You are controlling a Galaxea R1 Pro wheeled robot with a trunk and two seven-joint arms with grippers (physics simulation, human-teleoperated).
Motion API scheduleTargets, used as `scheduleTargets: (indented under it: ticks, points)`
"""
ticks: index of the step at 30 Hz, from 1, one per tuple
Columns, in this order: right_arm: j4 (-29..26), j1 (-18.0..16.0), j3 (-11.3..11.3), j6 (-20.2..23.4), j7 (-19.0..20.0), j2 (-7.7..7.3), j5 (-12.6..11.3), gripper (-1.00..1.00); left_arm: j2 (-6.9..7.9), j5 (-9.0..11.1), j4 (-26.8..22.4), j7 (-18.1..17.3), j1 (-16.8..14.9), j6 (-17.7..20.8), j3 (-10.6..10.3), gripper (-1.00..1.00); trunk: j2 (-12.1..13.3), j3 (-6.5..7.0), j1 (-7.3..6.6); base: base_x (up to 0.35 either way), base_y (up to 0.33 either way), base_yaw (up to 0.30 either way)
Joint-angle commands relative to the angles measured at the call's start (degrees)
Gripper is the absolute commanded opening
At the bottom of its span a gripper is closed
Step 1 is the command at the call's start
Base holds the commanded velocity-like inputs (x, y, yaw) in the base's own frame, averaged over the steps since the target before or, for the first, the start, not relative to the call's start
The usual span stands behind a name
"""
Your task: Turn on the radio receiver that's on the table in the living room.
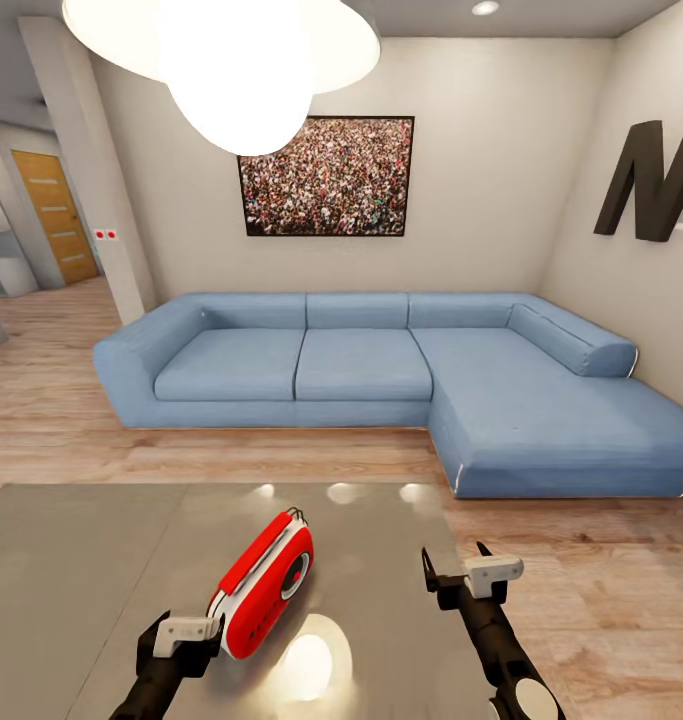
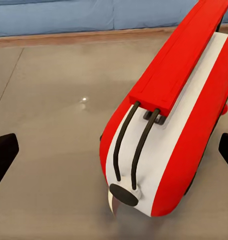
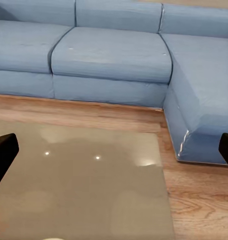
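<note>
The red radio receiver with white sides stands on the glossy grey table, its round grey dial facing right. My left gripper is open right at the radio's near end. In the left wrist view the radio lies close ahead with its red handle on top, between the wide-apart fingertips and nearer the right one. My right gripper hangs open over the table to the right of the radio, holding nothing. From the right wrist, the bare table top is seen.
A blue L-shaped sofa stands beyond the table across a strip of wood floor. A framed crowd picture and a dark letter N hang on the walls. A white lamp hangs overhead. A wooden door is far left.
</note>
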Motion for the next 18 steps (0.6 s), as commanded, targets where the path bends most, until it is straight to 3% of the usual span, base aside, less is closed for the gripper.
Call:
scheduleTargets:
  ticks: [1, 18]
  points:
    - [0.00, 0.00, 0.01, 0.00, 0.00, 0.00, 0.00, 1.00, 0.00, 0.00, 0.00, 0.00, 0.00, -0.02, 0.00, 1.00, 0.00, 0.00, 0.00, 0.000, 0.000, 0.000]
    - [0.00, 0.00, 0.06, 0.00, 0.00, 0.00, 0.00, 1.00, 0.00, 0.01, 0.04, 0.00, -0.04, 0.14, 0.10, 1.00, 0.00, 0.00, 0.00, 0.000, 0.000, 0.000]
